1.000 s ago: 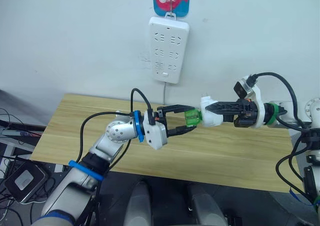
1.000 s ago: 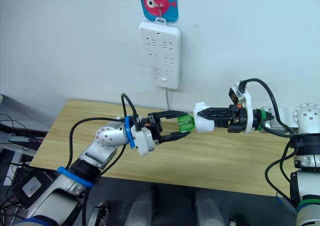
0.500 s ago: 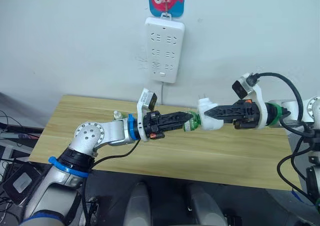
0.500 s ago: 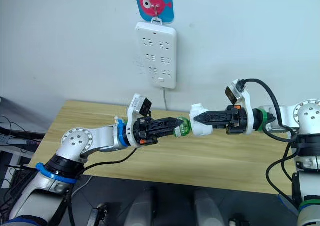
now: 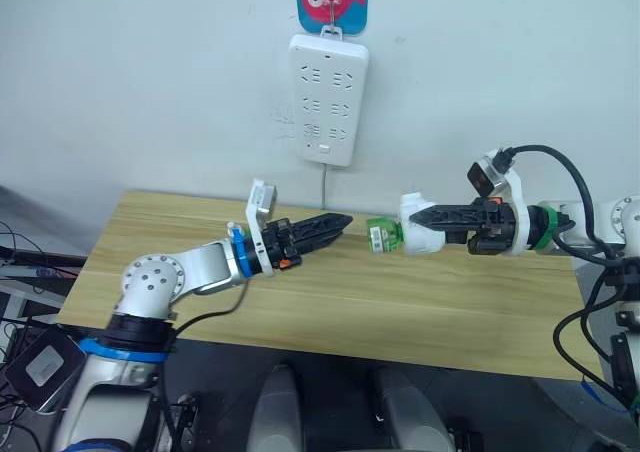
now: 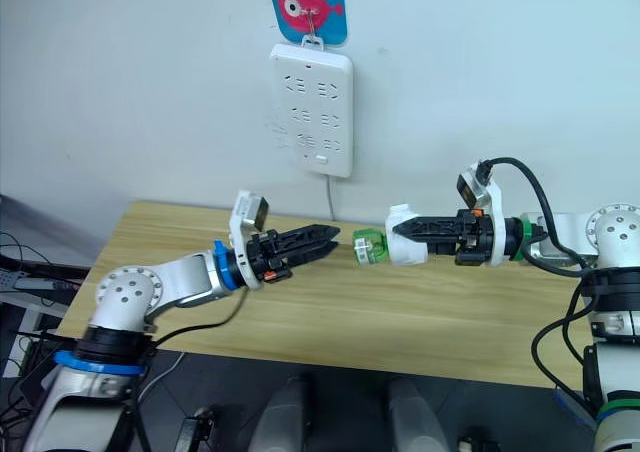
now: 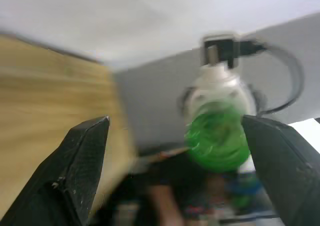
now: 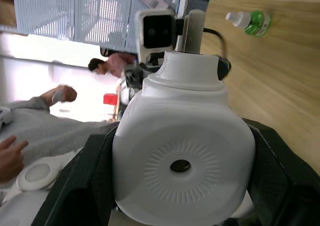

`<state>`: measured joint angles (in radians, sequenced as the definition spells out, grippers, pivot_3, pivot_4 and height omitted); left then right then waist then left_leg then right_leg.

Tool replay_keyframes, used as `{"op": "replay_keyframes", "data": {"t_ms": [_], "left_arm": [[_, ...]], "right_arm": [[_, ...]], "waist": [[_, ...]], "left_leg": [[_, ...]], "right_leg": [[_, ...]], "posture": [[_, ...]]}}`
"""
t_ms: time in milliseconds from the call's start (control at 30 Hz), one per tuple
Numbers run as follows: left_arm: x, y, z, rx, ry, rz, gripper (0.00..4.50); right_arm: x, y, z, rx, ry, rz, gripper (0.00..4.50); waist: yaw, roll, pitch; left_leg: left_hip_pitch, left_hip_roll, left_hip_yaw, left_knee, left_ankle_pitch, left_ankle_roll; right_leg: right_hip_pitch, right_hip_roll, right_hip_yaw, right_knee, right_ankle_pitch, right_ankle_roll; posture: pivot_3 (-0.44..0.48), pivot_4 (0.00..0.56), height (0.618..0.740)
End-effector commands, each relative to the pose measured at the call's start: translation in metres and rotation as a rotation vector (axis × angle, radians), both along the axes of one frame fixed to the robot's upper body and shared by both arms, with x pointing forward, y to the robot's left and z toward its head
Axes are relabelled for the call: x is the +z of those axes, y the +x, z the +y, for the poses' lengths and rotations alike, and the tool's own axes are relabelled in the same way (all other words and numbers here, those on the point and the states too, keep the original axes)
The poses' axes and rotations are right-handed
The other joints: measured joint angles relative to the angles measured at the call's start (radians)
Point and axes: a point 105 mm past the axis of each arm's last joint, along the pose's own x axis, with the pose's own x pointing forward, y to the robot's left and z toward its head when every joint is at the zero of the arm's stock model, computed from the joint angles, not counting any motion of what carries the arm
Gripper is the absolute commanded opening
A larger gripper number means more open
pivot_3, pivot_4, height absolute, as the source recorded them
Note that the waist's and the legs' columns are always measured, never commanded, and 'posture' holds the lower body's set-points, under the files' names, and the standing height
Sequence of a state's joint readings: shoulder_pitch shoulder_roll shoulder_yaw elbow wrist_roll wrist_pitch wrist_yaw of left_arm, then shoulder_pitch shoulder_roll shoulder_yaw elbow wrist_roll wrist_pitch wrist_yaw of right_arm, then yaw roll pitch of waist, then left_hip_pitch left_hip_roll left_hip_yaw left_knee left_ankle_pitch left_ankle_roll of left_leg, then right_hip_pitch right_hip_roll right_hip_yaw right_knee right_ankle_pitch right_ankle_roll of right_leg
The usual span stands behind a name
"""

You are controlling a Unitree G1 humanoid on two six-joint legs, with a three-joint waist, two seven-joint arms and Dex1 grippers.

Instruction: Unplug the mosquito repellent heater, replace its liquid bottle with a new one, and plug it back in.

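Observation:
My right gripper (image 5: 432, 220) is shut on the white mosquito repellent heater (image 5: 420, 237), holding it level above the table with its prongs toward the wall. A green liquid bottle (image 5: 381, 235) sticks out of the heater's end toward my left arm. The left gripper (image 5: 338, 220) hangs a short way from that bottle, pointing at it. In the left wrist view its fingers (image 7: 82, 161) stand wide open with the bottle (image 7: 217, 138) beyond them. The right wrist view shows the heater's vented face (image 8: 182, 156) between the fingers. A second green bottle (image 8: 248, 22) stands on the wood.
A long white power strip (image 5: 328, 99) hangs on the wall under a blue fish hook, its cord dropping behind the wooden table (image 5: 180, 227). Black cables loop from both wrists. A person (image 8: 107, 66) shows in the background of the right wrist view.
My left gripper was shut around the green bottle half a second ago; it has let go and drawn back to the left. The bottle stays in the heater. The right arm barely moved.

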<state>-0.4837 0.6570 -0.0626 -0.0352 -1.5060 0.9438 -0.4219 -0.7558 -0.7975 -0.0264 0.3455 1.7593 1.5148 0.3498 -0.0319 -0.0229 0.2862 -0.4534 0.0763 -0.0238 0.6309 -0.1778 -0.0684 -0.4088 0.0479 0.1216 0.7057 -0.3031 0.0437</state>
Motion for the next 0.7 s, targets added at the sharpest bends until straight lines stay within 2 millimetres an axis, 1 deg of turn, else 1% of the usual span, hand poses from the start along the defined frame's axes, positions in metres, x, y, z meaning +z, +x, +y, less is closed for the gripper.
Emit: {"op": "replay_keyframes", "data": {"t_ms": [33,67,133,233,300,367,433,500,567,700], "left_arm": [[0.027,-0.008,-0.009,-0.03,0.208,-0.59,4.44],[0.031,-0.011,-0.012,-0.043,0.307,-0.872,4.44],[0.029,-0.021,-0.021,-0.101,0.465,-1.327,4.44],[0.02,-0.023,-0.028,-0.115,0.554,-1.686,4.44],[0.015,-0.022,-0.032,-0.104,0.568,-1.857,4.44],[0.015,-0.018,-0.035,-0.069,0.565,-1.928,4.44],[0.022,-0.01,-0.037,0.004,0.56,-1.968,4.44],[0.027,-0.005,-0.043,0.034,0.555,-2.032,4.44],[0.031,-0.003,-0.049,0.041,0.536,-2.09,4.44],[0.031,-0.003,-0.052,0.046,0.513,-2.129,4.44]], "right_arm": [[0.021,0.009,-0.008,-0.055,0.071,-0.045,3.04],[0.021,0.011,-0.009,-0.065,0.074,-0.041,3.04],[0.021,0.013,-0.01,-0.071,0.075,-0.037,3.04],[0.022,0.013,-0.007,-0.06,0.076,-0.037,3.04],[0.022,0.012,-0.003,-0.045,0.079,-0.039,3.04],[0.023,0.011,-0.002,-0.037,0.082,-0.039,3.04],[0.023,0.009,-0.001,-0.028,0.085,-0.039,3.04],[0.024,0.007,0.002,-0.01,0.085,-0.04,3.04],[0.023,0.004,0.004,0.005,0.081,-0.043,3.04],[0.023,0.002,0.006,0.01,0.085,-0.044,3.04]], "waist": [[0.002,0.0,0.0],[0.003,0.0,0.0],[0.007,0.0,0.0],[0.011,0.0,0.0],[0.012,0.0,0.0],[0.012,0.0,0.0],[0.01,0.0,0.0],[0.008,0.0,0.0],[0.006,0.0,0.0],[0.005,0.0,0.0]], "left_leg": [[0.0,0.0,0.001,-0.001,0.0,0.0],[0.0,-0.001,0.002,-0.002,0.0,0.0],[0.0,0.0,0.002,-0.003,0.0,-0.001],[0.0,0.0,0.004,-0.004,0.0,0.0],[0.0,0.0,0.005,-0.004,0.0,0.0],[-0.001,0.0,0.005,-0.004,0.0,0.0],[-0.002,0.0,0.005,-0.003,0.0,0.0],[-0.004,0.0,0.004,-0.002,0.0,0.0],[-0.004,-0.001,0.003,-0.002,0.0,0.0],[-0.004,-0.001,0.003,-0.002,0.0,0.0]], "right_leg": [[0.0,0.0,0.001,-0.002,0.0,0.0],[0.0,-0.001,0.001,-0.002,0.0,0.0],[0.001,-0.001,0.001,-0.008,0.001,-0.001],[0.001,-0.002,0.002,-0.009,0.001,-0.001],[0.001,-0.003,0.003,-0.01,0.001,-0.001],[0.001,-0.003,0.003,-0.009,0.001,-0.001],[0.0,-0.003,0.003,-0.009,0.001,-0.001],[0.0,-0.003,0.002,-0.009,0.002,-0.001],[0.0,-0.003,0.002,-0.008,0.002,0.0],[0.0,-0.003,0.002,-0.008,0.002,0.0]], "posture": [[0.003,0.266,0.74],[0.007,0.263,0.74],[0.007,0.263,0.74],[0.014,0.257,0.74],[0.011,0.257,0.74],[0.012,0.255,0.74],[0.01,0.253,0.74],[0.01,0.253,0.74],[0.01,0.253,0.74],[0.003,0.244,0.74]]}}
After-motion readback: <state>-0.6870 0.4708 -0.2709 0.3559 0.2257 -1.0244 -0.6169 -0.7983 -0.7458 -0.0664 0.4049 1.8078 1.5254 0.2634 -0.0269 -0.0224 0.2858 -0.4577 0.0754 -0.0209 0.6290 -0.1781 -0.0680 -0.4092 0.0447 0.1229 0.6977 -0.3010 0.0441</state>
